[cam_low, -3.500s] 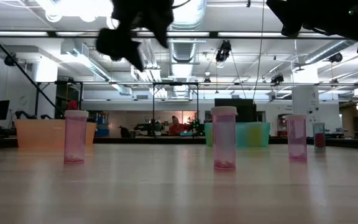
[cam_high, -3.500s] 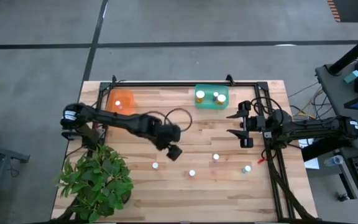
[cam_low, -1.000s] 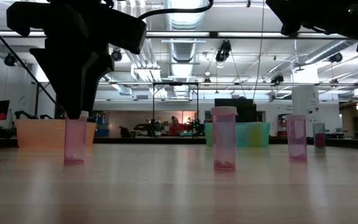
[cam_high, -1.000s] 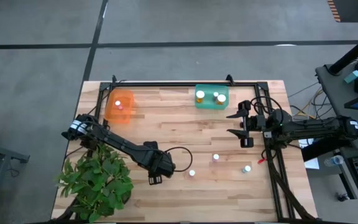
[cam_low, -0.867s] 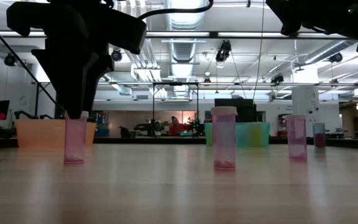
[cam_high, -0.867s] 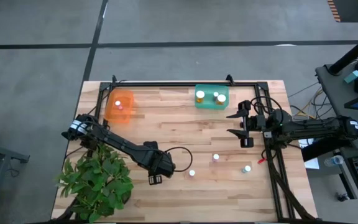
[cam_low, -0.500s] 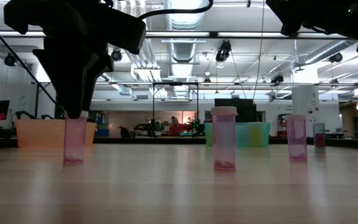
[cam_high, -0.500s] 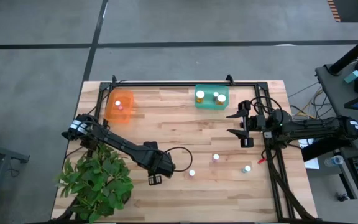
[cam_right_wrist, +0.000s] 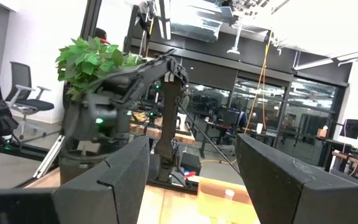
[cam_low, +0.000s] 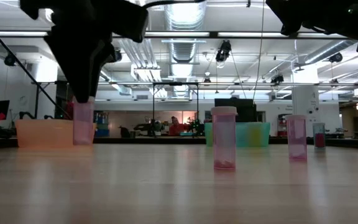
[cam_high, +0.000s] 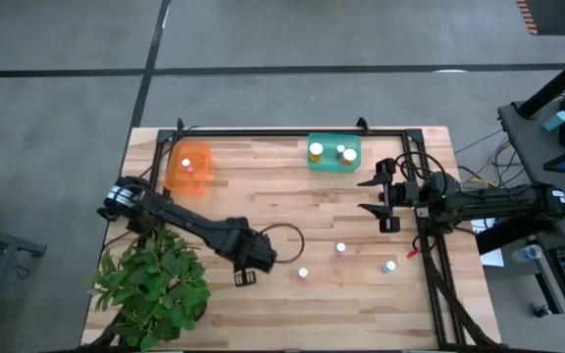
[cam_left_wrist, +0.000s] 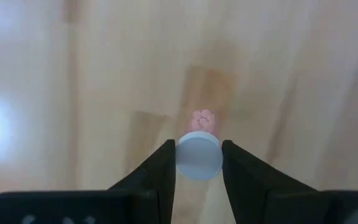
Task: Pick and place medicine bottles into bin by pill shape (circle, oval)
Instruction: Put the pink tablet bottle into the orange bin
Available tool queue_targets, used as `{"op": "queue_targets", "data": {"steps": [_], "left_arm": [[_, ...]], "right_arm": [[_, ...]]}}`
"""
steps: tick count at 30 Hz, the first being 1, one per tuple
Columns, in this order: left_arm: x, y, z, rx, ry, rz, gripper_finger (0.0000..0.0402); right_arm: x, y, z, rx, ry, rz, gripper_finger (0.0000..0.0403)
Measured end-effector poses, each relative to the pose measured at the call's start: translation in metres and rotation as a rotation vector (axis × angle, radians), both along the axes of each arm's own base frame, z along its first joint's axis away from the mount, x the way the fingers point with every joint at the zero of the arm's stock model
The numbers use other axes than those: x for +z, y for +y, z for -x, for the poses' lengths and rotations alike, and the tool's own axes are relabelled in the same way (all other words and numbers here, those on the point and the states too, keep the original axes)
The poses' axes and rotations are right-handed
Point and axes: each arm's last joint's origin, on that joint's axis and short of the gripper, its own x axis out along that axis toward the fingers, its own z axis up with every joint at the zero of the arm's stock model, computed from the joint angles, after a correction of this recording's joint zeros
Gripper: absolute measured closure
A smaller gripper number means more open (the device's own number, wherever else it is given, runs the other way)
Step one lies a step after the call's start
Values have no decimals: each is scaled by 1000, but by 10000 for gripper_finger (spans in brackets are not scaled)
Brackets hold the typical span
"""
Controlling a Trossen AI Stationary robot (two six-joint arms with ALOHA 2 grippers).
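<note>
High view first, operator: your orange bin (cam_high: pixel 192 169) sits at the far left of the table (cam_high: pixel 282 211) with one white-capped bottle inside. Next along, your left gripper (cam_high: pixel 245 278) hangs over the near-left boards by the plant (cam_high: pixel 155 284), and the left wrist view shows its fingers (cam_left_wrist: pixel 161 167) clamped on the white cap of a medicine bottle (cam_left_wrist: pixel 199 155). Low view has that bottle (cam_low: pixel 83 123) clear of the wood, pink body dangling under the dark gripper. Moving right, you've got three bottles standing on the table: one (cam_high: pixel 303 273), the next (cam_high: pixel 340 248), the last (cam_high: pixel 389 265). Behind them the green bin (cam_high: pixel 333 153) holds more bottles. Far right, your right gripper (cam_high: pixel 374 206) waits above the table edge, about half open with nothing in it.
</note>
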Motion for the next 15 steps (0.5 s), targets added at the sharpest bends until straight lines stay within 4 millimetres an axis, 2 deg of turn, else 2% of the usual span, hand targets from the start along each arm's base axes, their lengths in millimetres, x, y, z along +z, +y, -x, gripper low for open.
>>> {"op": "queue_targets", "data": {"steps": [8, 15], "left_arm": [[27, 50, 11, 138, 0, -46, 308], [59, 112, 31, 339, -74, -139, 308]], "right_arm": [[-1, 0, 0, -1, 6, 1, 177], [-1, 0, 0, -3, 6, 6, 177]]}}
